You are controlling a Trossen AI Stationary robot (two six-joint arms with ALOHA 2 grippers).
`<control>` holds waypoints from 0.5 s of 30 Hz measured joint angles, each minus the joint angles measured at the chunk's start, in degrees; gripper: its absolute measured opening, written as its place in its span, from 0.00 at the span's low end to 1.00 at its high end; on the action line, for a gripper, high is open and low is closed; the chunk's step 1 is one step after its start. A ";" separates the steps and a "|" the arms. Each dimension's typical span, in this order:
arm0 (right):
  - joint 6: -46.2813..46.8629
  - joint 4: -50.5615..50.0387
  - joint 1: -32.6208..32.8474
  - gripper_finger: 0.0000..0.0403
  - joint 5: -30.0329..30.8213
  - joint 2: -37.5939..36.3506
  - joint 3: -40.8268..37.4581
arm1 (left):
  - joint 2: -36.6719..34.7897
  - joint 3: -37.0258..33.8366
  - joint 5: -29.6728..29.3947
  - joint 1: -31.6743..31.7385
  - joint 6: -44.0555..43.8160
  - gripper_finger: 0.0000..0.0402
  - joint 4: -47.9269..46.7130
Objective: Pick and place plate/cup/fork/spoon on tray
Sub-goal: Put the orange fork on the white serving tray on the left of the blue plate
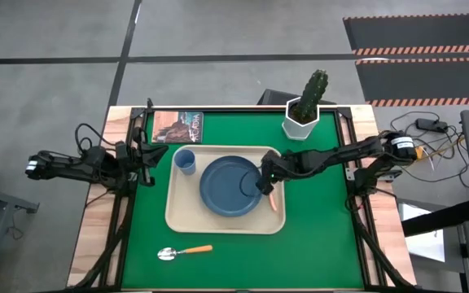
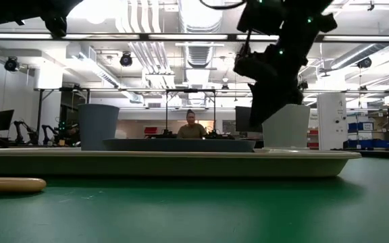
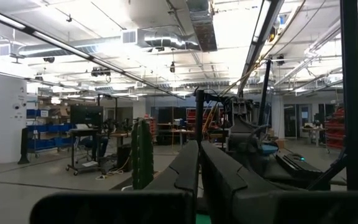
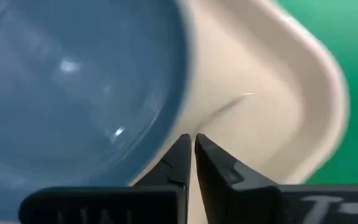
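High view: the large cream-beige rectangular tray point(image 1: 187, 220) holds the round slate-blue plate point(image 1: 230, 186) and the small light-blue cup point(image 1: 185, 161). The right gripper point(image 1: 265, 185), fingers closed on nothing, hangs over the tray beside the salmon-handled fork point(image 1: 273, 198), apparently just set there. The orange-handled spoon point(image 1: 184, 252) lies on the green table point(image 1: 316, 244), likely next. The left gripper point(image 1: 148, 154) waits closed at the table's edge.

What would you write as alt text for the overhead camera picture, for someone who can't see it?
Seen from above, the right gripper hangs shut over the cream tray, at the right edge of the blue plate, beside the fork. The cup stands in the tray's corner, the spoon lies on the green mat, and the left gripper waits shut at the table's left.
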 joint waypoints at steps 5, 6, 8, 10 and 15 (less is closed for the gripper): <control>9.53 0.15 -1.01 0.12 4.89 -0.98 -1.59 | 0.07 0.00 0.00 0.00 0.00 0.00 0.13; 10.60 0.35 -0.94 0.14 5.88 -0.83 -1.75 | 0.07 0.00 0.00 0.01 0.00 0.00 0.12; 11.99 0.78 -0.96 0.19 7.18 -0.27 -2.12 | 0.11 0.00 0.00 0.02 0.00 0.00 0.13; 13.10 2.49 -1.08 0.24 7.91 0.77 -2.72 | 0.11 0.00 0.00 0.00 0.00 0.00 0.13; 14.81 6.21 -1.00 0.34 10.32 2.92 -2.72 | 0.22 0.00 -0.01 0.01 0.00 0.00 0.13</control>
